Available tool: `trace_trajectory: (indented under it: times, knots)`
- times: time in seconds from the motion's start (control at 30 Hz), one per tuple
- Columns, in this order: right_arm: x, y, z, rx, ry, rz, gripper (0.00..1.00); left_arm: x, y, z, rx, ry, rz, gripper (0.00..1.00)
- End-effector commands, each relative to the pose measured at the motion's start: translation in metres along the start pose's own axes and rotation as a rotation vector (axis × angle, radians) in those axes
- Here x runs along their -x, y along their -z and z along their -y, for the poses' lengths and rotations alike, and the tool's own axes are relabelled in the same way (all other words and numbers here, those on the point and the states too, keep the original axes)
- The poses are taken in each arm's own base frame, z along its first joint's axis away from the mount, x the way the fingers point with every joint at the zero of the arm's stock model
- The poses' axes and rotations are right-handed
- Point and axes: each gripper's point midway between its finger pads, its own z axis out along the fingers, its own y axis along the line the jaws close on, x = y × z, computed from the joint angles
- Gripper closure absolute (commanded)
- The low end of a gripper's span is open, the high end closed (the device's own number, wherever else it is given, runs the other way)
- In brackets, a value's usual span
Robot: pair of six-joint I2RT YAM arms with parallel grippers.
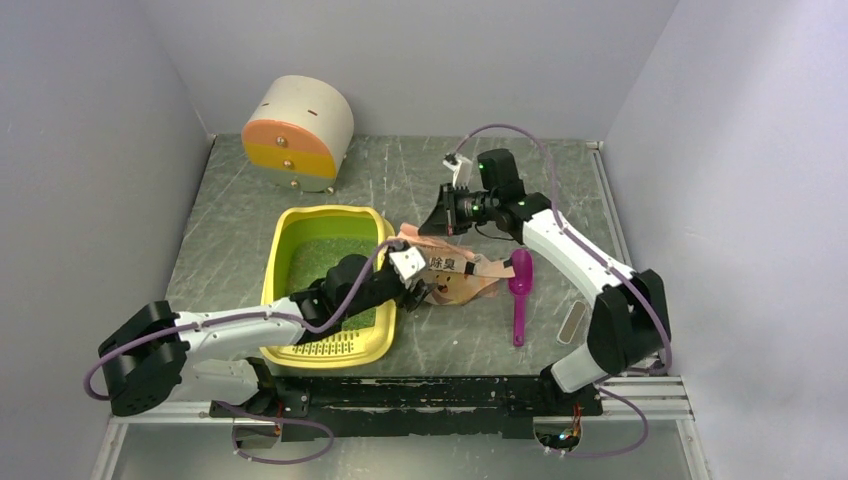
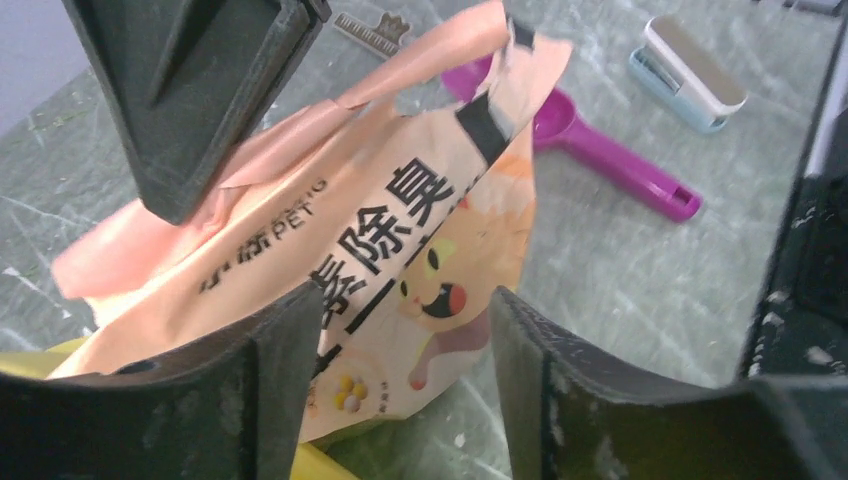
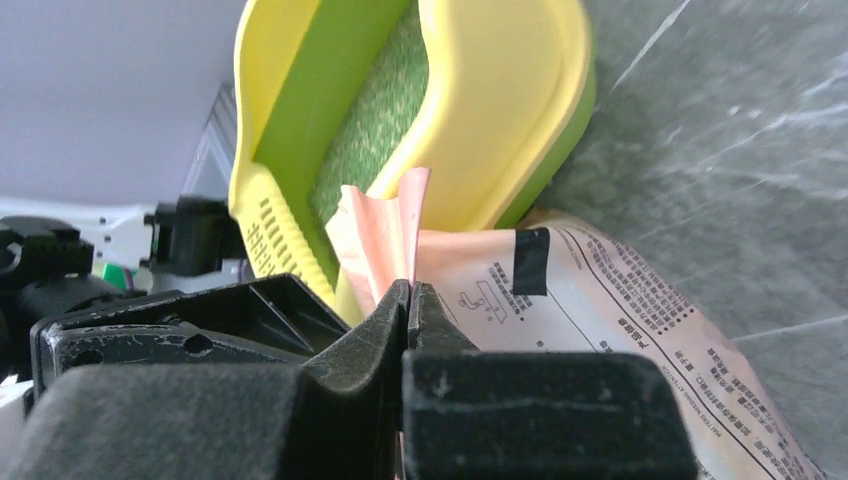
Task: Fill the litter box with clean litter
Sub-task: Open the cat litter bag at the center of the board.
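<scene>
The yellow litter box (image 1: 283, 238) lies left of centre with green clean litter (image 1: 318, 255) in it; it also shows in the right wrist view (image 3: 500, 100) with the litter (image 3: 375, 110). A pink-beige printed bag (image 1: 462, 282) lies slumped against the box's right rim. My right gripper (image 1: 437, 222) is shut on the bag's top edge (image 3: 385, 225) and holds it up. My left arm reaches across the box. My left gripper (image 1: 422, 292) is open, and the bag's lower part (image 2: 400, 250) sits between its fingers (image 2: 290, 350) without being clamped.
A magenta scoop (image 1: 519, 292) lies right of the bag and shows in the left wrist view (image 2: 600, 150). A small white and light-blue tool (image 1: 573, 322) lies further right. A white cylinder with an orange end (image 1: 298, 125) stands at the back left.
</scene>
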Motion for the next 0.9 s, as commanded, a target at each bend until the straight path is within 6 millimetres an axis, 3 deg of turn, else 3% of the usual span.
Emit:
trace_trajectory:
  times: [0.0,0.1,0.23,0.3,0.63,0.87]
  knots:
    - [0.033,0.01,0.003,-0.085,0.004,0.162,1.0,0.034,0.001,-0.002,-0.051,0.111,0.003,0.3]
    - [0.043,0.015,-0.004,-0.077,0.012,0.208,1.0,0.044,0.007,-0.013,-0.035,0.217,-0.017,0.23]
    - [0.054,0.024,-0.011,-0.078,0.041,0.269,1.0,0.061,0.021,-0.02,-0.053,0.212,0.009,0.22]
    - [0.056,0.026,-0.012,-0.087,0.044,0.281,1.0,0.07,0.025,-0.023,-0.054,0.22,0.032,0.16]
    - [0.053,0.029,-0.015,-0.079,0.001,0.321,1.0,0.089,0.043,-0.063,-0.019,0.247,0.035,0.07]
    - [0.048,0.03,-0.007,-0.118,0.009,0.312,1.0,0.103,0.053,-0.077,-0.055,0.258,0.059,0.06]
